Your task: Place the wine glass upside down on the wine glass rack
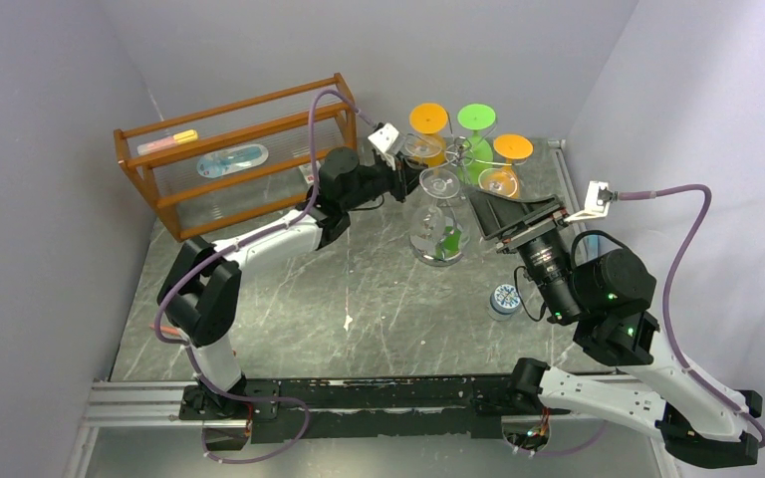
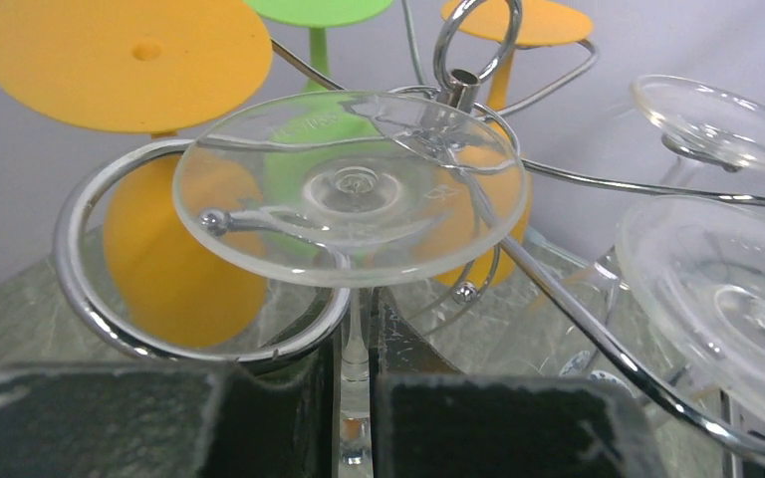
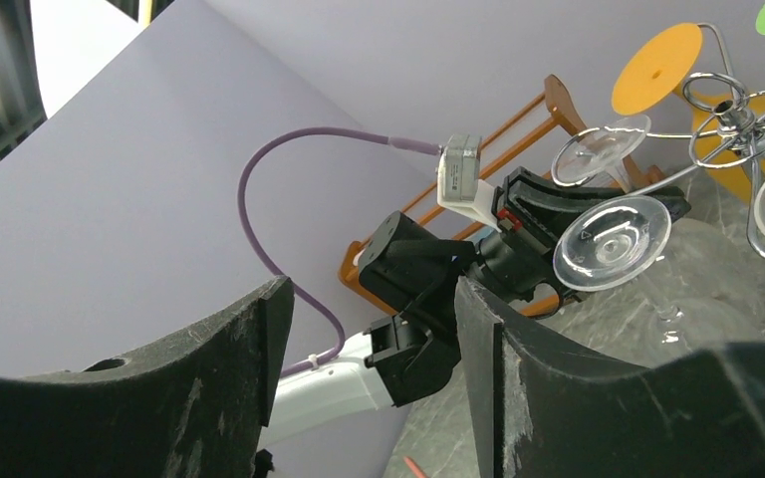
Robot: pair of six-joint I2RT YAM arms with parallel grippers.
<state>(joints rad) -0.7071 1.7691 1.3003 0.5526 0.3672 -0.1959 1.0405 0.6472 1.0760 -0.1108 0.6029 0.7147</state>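
One clear disc-footed wine glass (image 2: 351, 189) at the curled chrome wine glass rack (image 2: 70, 269).

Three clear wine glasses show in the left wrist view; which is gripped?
The centre glass, its stem pinched in the left end effector; the two clear glasses at right are ungripped.

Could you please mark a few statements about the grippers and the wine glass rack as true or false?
1. The left gripper is shut on the stem of a clear wine glass. True.
2. That glass is held foot up. True.
3. The right gripper holds a green glass. False: it is open and empty.
4. The wine glass rack is bare. False: orange glasses and a green glass hang on it.
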